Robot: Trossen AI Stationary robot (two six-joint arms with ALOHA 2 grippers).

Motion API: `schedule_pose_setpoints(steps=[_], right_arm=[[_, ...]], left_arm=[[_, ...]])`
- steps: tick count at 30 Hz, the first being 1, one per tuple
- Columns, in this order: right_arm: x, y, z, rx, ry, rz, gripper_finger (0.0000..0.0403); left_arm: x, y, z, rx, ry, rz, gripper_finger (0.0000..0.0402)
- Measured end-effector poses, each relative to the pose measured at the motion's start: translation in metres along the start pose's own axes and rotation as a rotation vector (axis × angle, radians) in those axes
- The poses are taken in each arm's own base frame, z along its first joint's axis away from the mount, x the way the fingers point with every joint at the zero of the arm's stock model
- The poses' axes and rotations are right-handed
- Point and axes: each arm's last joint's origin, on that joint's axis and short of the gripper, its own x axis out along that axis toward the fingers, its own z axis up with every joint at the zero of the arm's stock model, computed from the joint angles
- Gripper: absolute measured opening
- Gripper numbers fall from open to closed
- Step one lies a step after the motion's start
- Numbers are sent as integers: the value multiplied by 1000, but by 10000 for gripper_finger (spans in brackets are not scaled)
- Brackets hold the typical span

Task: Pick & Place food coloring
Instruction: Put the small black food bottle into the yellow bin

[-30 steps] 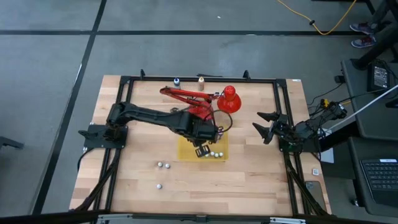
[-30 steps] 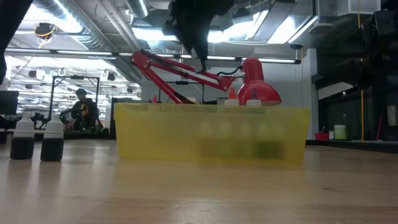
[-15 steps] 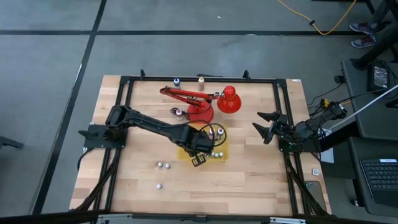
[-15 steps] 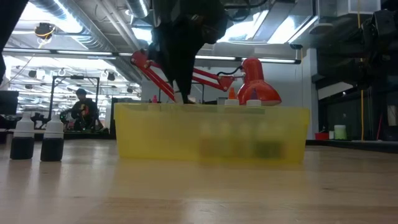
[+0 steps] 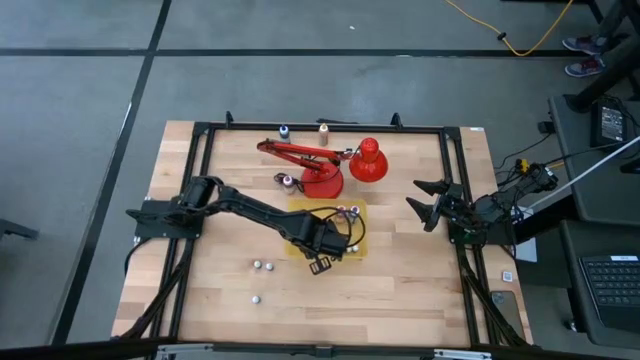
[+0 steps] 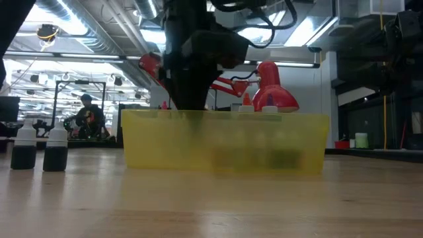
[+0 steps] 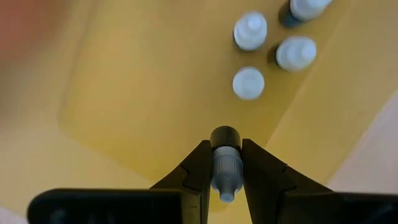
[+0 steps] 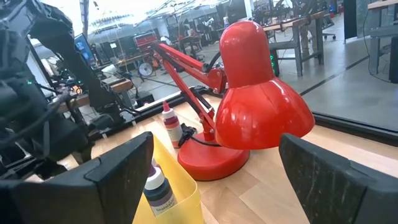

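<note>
From above, the left gripper (image 5: 320, 264) hangs at the yellow tray's (image 5: 300, 245) near edge, seemingly to drop its load, while its wrist view shows the jaws pinching a food coloring bottle (image 7: 225, 163) over four bottles (image 7: 250, 31) already inside; the right gripper (image 5: 424, 205) waits spread wide.

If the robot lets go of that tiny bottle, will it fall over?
Probably, unless lowered first. The tiny white-capped bottle, pinched in the left gripper, looks narrow and light, so likely tippy. Similar bottles stand upright in the yellow tray, so a flat landing should hold.
</note>
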Motion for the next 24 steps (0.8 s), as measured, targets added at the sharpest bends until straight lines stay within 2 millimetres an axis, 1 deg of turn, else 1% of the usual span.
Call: schedule_pose_setpoints(steps=[15,21,24], right_arm=[[0,0,0,1,0,0,347],[0,0,0,2,0,0,347],[0,0,0,2,0,0,347]], left_arm=[[19,0,7,23,24,-20,63],[21,3,10,22,41,-35,64],[21,4,10,33,36,-30,76]])
